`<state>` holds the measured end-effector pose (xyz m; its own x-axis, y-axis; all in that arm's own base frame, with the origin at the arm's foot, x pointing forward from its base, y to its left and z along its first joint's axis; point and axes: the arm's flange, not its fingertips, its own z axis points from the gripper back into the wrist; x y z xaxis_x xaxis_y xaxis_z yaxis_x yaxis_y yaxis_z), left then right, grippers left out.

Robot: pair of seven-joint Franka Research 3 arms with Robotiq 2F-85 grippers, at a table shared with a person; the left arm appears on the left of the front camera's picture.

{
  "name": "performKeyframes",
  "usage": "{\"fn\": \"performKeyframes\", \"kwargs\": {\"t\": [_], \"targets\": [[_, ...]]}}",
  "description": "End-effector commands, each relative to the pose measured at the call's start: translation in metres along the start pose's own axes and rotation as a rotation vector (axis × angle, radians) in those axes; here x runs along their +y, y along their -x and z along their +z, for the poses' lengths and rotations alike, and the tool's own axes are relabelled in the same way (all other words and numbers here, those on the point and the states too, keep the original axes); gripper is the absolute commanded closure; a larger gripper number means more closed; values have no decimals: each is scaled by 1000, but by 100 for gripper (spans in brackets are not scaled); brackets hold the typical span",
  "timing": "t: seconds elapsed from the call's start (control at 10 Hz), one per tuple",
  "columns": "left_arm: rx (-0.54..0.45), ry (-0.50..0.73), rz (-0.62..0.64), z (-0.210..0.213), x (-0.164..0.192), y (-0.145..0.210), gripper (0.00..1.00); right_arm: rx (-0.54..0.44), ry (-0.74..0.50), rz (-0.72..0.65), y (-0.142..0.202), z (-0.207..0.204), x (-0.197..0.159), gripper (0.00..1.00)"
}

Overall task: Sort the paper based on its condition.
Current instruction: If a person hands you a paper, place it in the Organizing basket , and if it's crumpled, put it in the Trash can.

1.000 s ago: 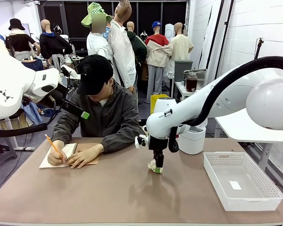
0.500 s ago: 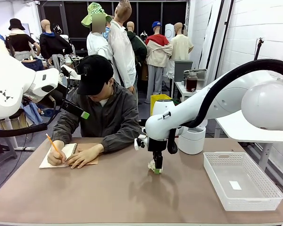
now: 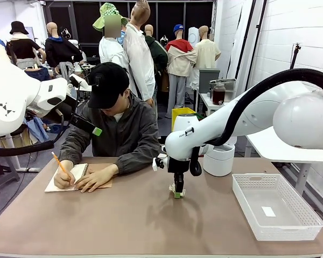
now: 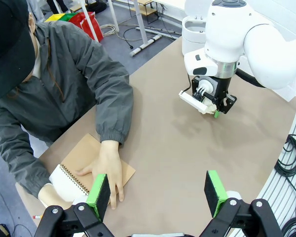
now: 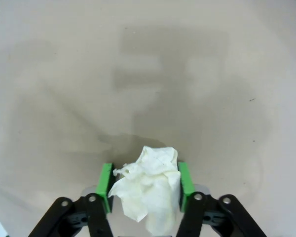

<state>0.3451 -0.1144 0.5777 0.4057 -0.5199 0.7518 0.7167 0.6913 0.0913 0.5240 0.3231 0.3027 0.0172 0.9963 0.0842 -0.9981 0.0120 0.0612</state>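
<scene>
— Any lettering? We read only "FRA" on the white casing of the right arm (image 4: pixel 256 39), cut off at the edge.
— Agreed. That arm pointed straight down over the middle of the bench (image 3: pixel 124 220). Its right claw (image 5: pixel 145 180) was clenched on a crumpled wad of paper (image 5: pixel 149 195), green pads against both sides.
— And the left claw (image 4: pixel 157 191)?
— Released, we noted: pads wide apart, nothing between, raised above the bench near the person's hand (image 4: pixel 111 168), which lay flat on the notebook (image 4: pixel 91 150).

You have the notebook (image 3: pixel 79 170) far left on the table (image 3: pixel 124 220) under the person's hand (image 3: pixel 97 178), the basket (image 3: pixel 247 207) right, and the crumpled paper (image 5: pixel 150 187) over the middle, in the right gripper (image 3: pixel 177 192).
</scene>
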Motion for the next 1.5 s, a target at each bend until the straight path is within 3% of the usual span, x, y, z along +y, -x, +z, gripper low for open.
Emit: {"fn": "performKeyframes", "kwargs": {"t": [0.0,0.1,0.5,0.8,1.1,1.4], "targets": [[5,7,4,1,1,0,0,-27,-26,-28,-2,-1,-7,83],[5,7,4,1,1,0,0,-39,-31,-35,-3,-2,-7,100],[5,7,4,1,1,0,0,-87,-41,-102,2,9,-12,100],[5,7,4,1,1,0,0,-117,72,-294,29,73,-16,100],[5,7,4,1,1,0,0,-52,265,-459,69,148,-26,100],[5,7,4,1,1,0,0,62,416,-596,93,183,-47,100]]}}
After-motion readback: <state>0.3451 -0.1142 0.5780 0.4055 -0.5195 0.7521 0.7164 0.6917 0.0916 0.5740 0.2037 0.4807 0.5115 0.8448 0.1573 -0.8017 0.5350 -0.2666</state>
